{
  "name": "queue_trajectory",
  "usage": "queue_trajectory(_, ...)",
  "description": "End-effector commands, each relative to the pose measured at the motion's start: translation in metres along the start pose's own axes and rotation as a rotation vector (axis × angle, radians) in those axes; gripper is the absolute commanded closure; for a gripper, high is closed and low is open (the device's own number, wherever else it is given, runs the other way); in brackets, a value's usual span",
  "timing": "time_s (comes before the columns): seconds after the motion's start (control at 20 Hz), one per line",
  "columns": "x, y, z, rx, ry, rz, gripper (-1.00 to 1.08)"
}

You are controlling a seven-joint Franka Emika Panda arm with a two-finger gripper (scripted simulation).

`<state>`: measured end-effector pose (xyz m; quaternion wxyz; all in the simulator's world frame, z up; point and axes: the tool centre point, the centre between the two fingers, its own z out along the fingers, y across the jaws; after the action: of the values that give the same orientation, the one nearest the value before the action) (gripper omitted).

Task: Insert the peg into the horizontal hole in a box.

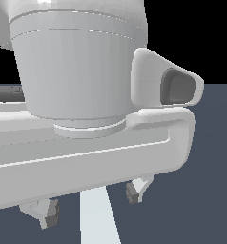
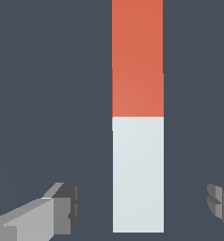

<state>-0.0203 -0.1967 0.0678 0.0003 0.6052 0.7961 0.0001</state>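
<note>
The gripper (image 2: pixel 142 207) hangs over the peg (image 2: pixel 138 141) with its jaws spread wide, one finger on each side of the bar and neither touching it — nothing is held. In the wrist view the peg lies flat on the dark slate-blue desk (image 2: pixel 48 94), its white part between the fingertips (image 2: pixel 62 207) and its orange-red part running away beyond them. The exterior view is almost filled by the arm's pale grey wrist housing; below it only the two dark-padded fingertips and a strip of the white bar show. Neither the box nor the hole appears in either view, so where they stand cannot be told.

The main risk, as I judge it, lies in the grasp. The bar sits nearer one finger than the other, so closing may push it sideways or twist it before both pads bear. A skewed hold would matter later, since the hole is said to be a tight fit — a small tilt could jam the tip on the box face. Gripping close to the white end could also let the long orange part droop.

The peg is a straight, square-edged bar, smooth and matte, with a sharp colour break. The fingers are blocky, with darker ridged pads.
</note>
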Motion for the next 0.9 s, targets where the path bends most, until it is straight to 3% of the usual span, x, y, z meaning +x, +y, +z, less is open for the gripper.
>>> queue_trajectory(0.0,0.0,0.0,0.006,0.001,0.0,-0.001,-0.92)
queue_trajectory(0.65,0.0,0.001,0.048,0.0,0.0,-0.004,-0.92)
queue_trajectory(0.7,0.0,0.001,0.048,0.0,0.0,-0.004,1.08)
queue_trajectory(0.85,0.0,0.001,0.048,0.0,0.0,-0.004,1.08)
